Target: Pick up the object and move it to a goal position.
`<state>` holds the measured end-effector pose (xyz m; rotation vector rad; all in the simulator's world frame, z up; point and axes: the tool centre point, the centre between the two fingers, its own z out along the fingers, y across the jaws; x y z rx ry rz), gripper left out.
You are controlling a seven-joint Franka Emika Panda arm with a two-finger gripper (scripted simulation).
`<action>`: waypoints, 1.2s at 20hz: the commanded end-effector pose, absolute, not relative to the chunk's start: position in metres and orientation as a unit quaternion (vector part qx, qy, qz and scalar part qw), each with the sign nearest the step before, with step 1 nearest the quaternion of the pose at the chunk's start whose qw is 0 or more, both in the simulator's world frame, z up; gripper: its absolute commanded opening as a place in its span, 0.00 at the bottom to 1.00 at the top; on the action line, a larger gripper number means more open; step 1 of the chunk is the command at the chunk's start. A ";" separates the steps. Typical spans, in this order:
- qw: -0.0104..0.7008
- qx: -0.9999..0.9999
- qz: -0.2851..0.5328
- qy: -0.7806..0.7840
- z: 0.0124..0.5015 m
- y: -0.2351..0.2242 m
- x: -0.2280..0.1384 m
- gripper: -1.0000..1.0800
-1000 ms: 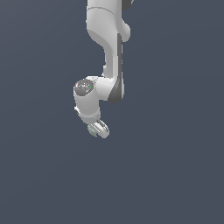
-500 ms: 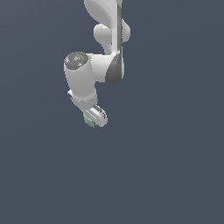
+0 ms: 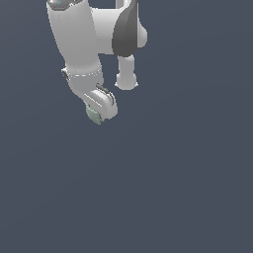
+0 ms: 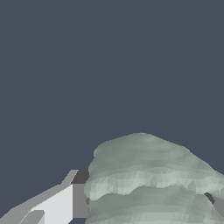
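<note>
Claw (image 3: 96, 114) pinching the lump (image 3: 92, 114), one finger (image 4: 57, 204) pressed against its side in the wrist view, a sliver of a second finger (image 4: 215, 202) showing at the lump's far side. One arm (image 3: 79, 44), white with a dark grey joint cover, reaching down from the top edge of the exterior view, left of centre. One claw at its tip. One lump, pale grey-green and ridged, poking out below the claw on the exterior view's left side, much smaller than the claw housing. Seen close in the wrist view (image 4: 148, 183), bumpy with layered folds, filling the space between the fingers. Flat dark blue-grey backdrop (image 3: 188, 173) everywhere around arm and lump in both views, plain and unmarked. Cannot tell whether that backdrop is a desk or floor, or how high above it the lump hangs.
</note>
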<state>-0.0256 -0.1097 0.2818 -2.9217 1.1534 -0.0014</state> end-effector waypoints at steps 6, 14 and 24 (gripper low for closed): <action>0.000 -0.930 0.000 0.367 0.366 -0.115 -0.032 0.00; 0.000 -0.930 0.000 0.367 0.433 -0.119 -0.035 0.00; 0.000 -0.931 0.000 0.366 0.468 -0.121 -0.035 0.00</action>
